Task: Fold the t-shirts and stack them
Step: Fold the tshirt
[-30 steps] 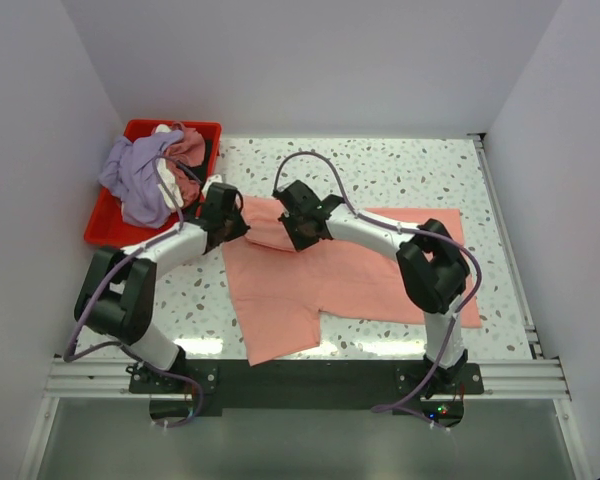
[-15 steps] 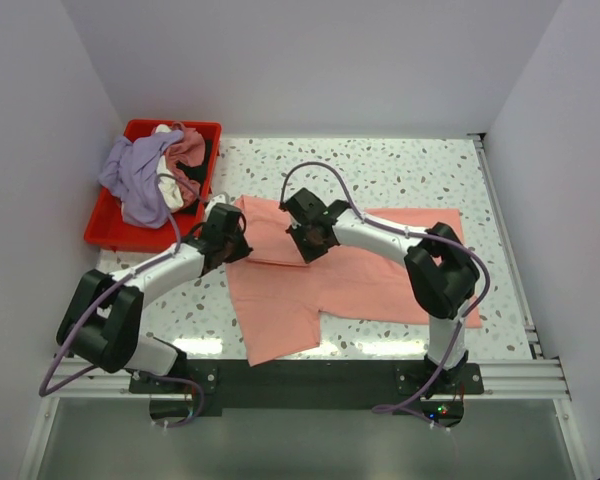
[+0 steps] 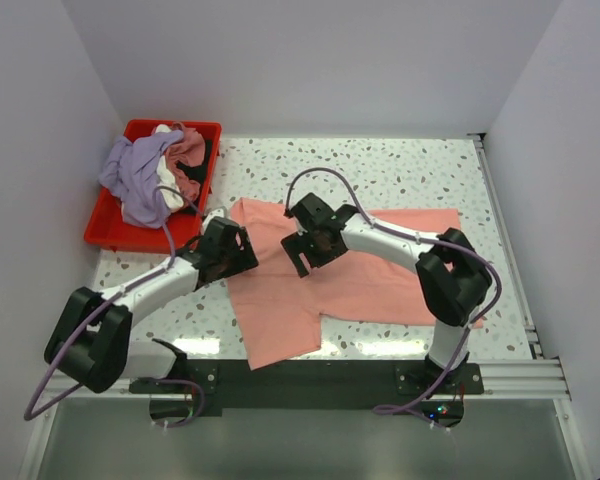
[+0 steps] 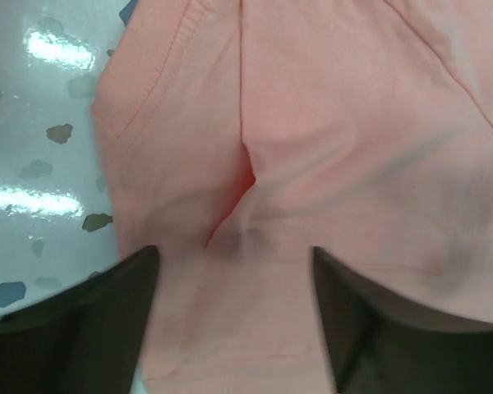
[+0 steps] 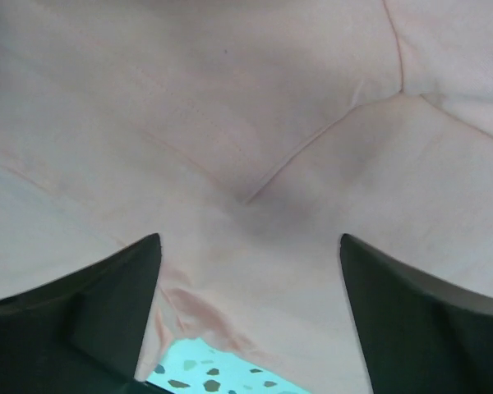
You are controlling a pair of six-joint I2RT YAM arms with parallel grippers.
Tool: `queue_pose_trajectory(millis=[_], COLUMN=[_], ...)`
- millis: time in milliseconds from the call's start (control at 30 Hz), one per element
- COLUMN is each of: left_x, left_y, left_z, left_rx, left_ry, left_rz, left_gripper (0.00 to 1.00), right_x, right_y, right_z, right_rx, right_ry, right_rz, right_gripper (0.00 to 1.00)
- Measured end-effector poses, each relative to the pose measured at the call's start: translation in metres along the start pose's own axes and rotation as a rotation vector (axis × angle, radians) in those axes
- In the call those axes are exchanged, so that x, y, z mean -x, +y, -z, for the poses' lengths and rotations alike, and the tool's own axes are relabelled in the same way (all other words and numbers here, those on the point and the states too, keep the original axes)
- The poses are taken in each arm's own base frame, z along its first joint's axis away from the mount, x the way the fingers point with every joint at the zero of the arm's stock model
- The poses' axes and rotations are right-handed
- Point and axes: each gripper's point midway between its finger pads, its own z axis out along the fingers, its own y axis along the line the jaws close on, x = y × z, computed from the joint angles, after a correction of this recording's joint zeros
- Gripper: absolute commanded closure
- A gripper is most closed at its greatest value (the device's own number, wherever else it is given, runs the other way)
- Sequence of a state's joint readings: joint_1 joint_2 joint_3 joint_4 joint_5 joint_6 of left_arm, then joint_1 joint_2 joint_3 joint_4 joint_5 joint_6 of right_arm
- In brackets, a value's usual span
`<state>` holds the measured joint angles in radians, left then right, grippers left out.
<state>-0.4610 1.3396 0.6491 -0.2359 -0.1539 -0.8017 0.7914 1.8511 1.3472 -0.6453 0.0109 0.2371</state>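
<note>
A salmon-pink t-shirt (image 3: 380, 270) lies spread on the speckled table, one sleeve pointing toward the near edge. My left gripper (image 3: 235, 252) hovers over its left edge, open, with only pink cloth (image 4: 312, 123) and a crease between the fingers (image 4: 107, 320). My right gripper (image 3: 305, 252) is over the upper middle of the shirt, also open, with flat cloth (image 5: 271, 107) below it. Lavender (image 3: 135, 180), white (image 3: 168, 195) and dusty rose (image 3: 185, 150) t-shirts are heaped in the bin.
A red plastic bin (image 3: 105, 232) stands at the back left of the table, close to my left arm. White walls enclose the table on three sides. A metal rail (image 3: 330, 378) runs along the near edge.
Both grippers were shut on the shirt's upper left part. They moved toward the near side, then opened and let the cloth go, and it now lies flat.
</note>
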Motion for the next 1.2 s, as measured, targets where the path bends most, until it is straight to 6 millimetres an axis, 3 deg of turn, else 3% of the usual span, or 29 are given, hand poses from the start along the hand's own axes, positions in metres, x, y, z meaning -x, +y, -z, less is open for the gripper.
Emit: queue_pose_trajectory(millis=[33, 67, 233, 300, 367, 567, 700, 867, 967, 1200], left_x=[0.002, 0.005, 0.024, 0.033, 0.043, 0.066, 0.071, 0.075, 0.086, 0.113], left_y=[0.0, -0.002, -0.014, -0.021, -0.032, -0.067, -0.08, -0.077, -0.078, -0.089], left_z=[0.005, 0.01, 0.027, 0.028, 0.024, -0.016, -0.053, -0.087, -0.097, -0.121], left_rx=[-0.003, -0.012, -0.059, -0.071, -0.081, -0.081, -0.062, -0.031, -0.028, -0.036], left_ry=[-0.009, -0.022, -0.089, -0.102, -0.111, -0.084, -0.042, -0.002, -0.007, -0.031], left_rz=[-0.001, 0.002, 0.012, 0.011, 0.005, -0.033, -0.055, -0.048, -0.039, -0.022], left_gripper=[0.02, 0.0, 0.0, 0.0, 0.0, 0.0, 0.0, 0.0, 0.0, 0.0], right_x=[-0.001, -0.001, 0.013, 0.021, 0.026, 0.016, -0.003, -0.02, -0.033, -0.015], right_y=[0.0, 0.0, -0.009, -0.024, -0.053, -0.185, -0.241, -0.282, -0.299, -0.325], right_z=[0.002, 0.006, 0.037, 0.051, 0.06, 0.067, 0.054, 0.021, 0.001, -0.002], right_rx=[0.002, 0.003, -0.013, -0.018, -0.044, -0.205, -0.283, -0.311, -0.31, -0.32], right_ry=[-0.001, -0.007, -0.088, -0.132, -0.166, -0.189, -0.139, -0.053, 0.001, -0.035], right_rz=[0.003, 0.006, -0.027, -0.079, -0.16, -0.481, -0.6, -0.682, -0.727, -0.756], right_gripper=[0.01, 0.01, 0.01, 0.01, 0.01, 0.01, 0.01, 0.01, 0.01, 0.01])
